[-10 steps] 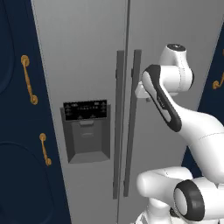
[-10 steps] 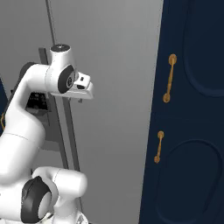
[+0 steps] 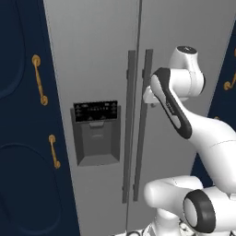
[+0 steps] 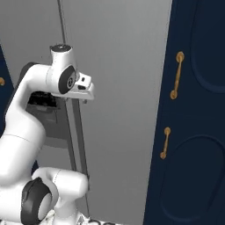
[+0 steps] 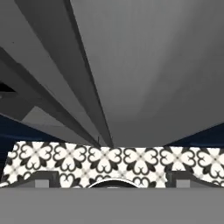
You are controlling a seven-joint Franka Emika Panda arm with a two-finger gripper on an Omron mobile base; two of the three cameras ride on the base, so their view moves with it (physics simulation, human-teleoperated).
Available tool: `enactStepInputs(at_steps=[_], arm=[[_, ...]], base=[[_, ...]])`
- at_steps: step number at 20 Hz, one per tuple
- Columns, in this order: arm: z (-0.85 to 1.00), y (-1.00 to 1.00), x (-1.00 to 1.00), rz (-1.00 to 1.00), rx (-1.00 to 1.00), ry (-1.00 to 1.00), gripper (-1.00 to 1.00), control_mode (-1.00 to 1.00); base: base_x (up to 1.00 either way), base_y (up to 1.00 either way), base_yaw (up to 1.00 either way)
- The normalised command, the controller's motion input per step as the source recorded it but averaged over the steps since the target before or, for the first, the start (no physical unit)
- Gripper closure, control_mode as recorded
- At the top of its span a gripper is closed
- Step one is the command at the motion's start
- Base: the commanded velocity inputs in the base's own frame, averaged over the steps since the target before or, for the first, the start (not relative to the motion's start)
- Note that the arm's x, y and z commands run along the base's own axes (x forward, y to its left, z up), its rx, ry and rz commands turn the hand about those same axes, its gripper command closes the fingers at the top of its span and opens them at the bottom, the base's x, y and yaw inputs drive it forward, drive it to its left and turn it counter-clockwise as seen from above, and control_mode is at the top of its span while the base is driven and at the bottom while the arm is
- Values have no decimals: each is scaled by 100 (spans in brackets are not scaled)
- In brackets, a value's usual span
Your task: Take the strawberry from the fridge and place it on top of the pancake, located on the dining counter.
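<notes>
Fridge (image 3: 101, 60) standing between cabinets (image 3: 20, 138) on both sides, dispenser panel (image 3: 96, 131) sitting left of its bar handles (image 3: 138, 124).

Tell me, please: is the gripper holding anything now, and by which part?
Nothing is held. The gripper is open, close to the right bar handle of the fridge, whose doors are shut.

No legible text, brand or number is showing anywhere. The black dispenser panel (image 3: 96, 112) on the fridge (image 3: 97, 60) is displaying small pale marks, too fine to read.
</notes>
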Motion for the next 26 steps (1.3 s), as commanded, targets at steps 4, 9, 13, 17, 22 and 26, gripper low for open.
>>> enactStepInputs(at_steps=[4, 9, 13, 17, 22, 26], arm=[[0, 0, 0, 0, 0, 0, -100, 100], [0, 0, 0, 0, 0, 0, -100, 100], [0, 0, 0, 0, 0, 0, -100, 100], [0, 0, 0, 0, 0, 0, -100, 100], [0, 0, 0, 0, 0, 0, -100, 100], [0, 0, 0, 0, 0, 0, -100, 100]], base=[[0, 60, -12], [-4, 9, -1], [-38, 0, 0], [-68, 0, 0], [-62, 0, 0], [-59, 0, 0]])
